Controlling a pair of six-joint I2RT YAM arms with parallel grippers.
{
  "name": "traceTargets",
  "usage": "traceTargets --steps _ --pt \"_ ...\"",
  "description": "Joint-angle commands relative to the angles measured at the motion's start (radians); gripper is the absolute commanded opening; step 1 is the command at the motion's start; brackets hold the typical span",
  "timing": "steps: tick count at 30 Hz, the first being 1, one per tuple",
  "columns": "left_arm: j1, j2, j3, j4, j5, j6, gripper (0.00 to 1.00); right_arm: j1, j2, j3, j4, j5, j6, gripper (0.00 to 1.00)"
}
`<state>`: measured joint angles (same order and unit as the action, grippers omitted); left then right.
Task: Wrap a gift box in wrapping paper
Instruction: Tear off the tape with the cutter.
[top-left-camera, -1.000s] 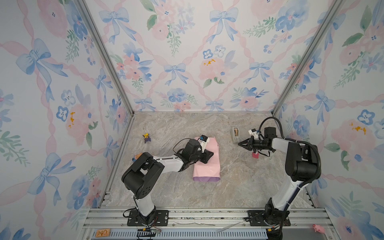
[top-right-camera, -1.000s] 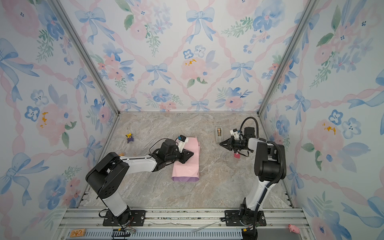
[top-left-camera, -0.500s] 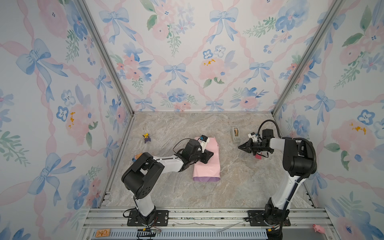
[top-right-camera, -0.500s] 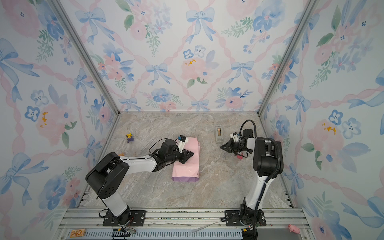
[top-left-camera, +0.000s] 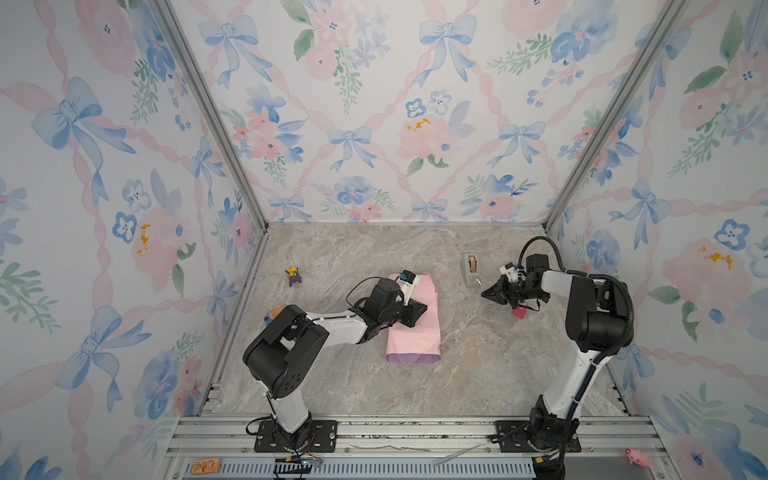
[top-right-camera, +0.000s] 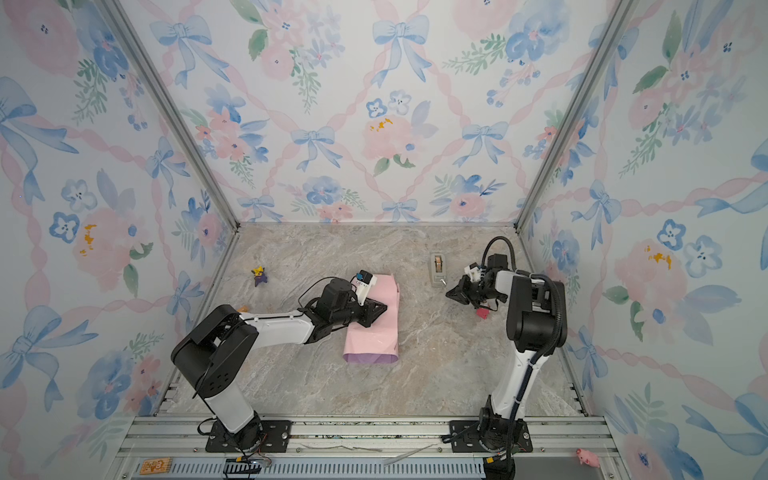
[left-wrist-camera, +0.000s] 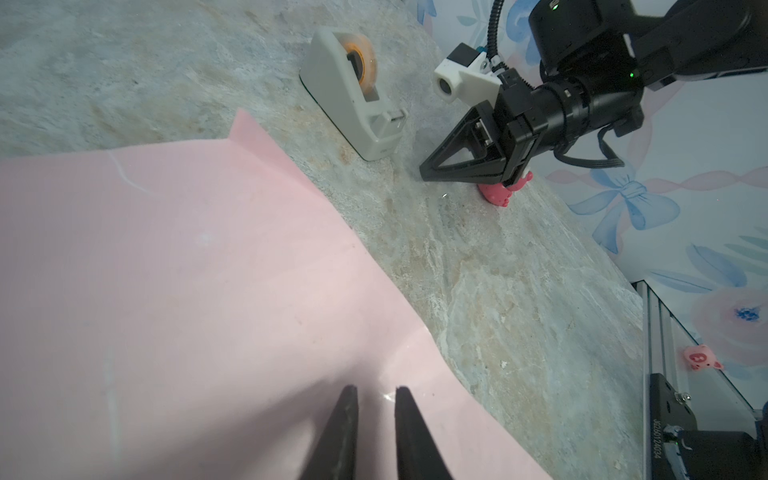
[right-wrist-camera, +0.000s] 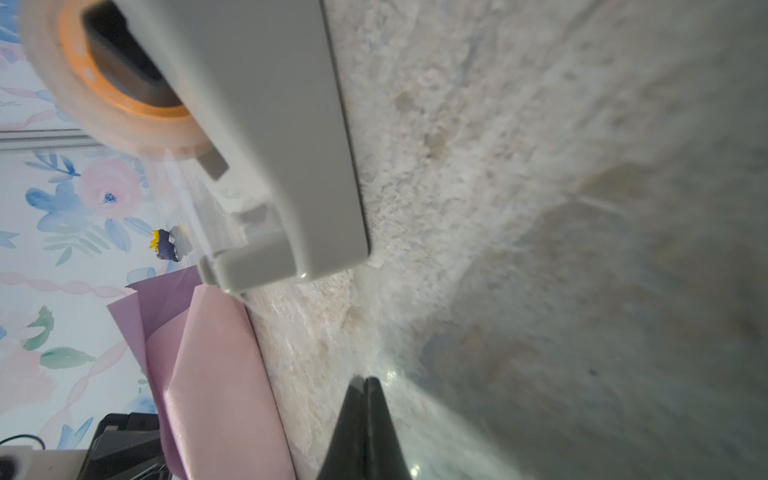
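The left arm is reaching out low from its base, elbow folded back, forearm stretching almost level toward the middle of the workspace. The left gripper is pointing to the right and slightly down, its two fingers standing a narrow gap apart. The right arm is rising steeply from its base, then bending over at the top, forearm heading inward. The right gripper is hanging low, rolled onto its side, tips pressed fully together and aiming toward the left arm's side.
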<state>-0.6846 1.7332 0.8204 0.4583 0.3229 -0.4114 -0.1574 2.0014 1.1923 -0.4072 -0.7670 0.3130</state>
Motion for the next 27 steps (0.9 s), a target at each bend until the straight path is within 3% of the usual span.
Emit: traceTargets --steps 1,8,18,23,27 --pt "-0.004 0.023 -0.033 -0.146 -0.031 0.009 0.21 -0.014 0.037 0.01 -0.096 0.043 -0.03 0.0" --pt "-0.005 0.023 -0.032 -0.145 -0.031 0.009 0.21 -0.007 0.024 -0.007 -0.095 0.035 -0.039 0.0" --pt "-0.006 0.023 -0.032 -0.146 -0.033 0.011 0.21 0.02 -0.264 -0.062 -0.122 -0.02 -0.129 0.0" --pt "-0.006 0.024 -0.032 -0.146 -0.033 0.012 0.21 0.105 -0.406 -0.048 -0.24 -0.055 -0.257 0.0" --pt "-0.006 0.025 -0.034 -0.146 -0.031 0.014 0.21 0.237 -0.488 -0.019 -0.324 -0.055 -0.402 0.0"
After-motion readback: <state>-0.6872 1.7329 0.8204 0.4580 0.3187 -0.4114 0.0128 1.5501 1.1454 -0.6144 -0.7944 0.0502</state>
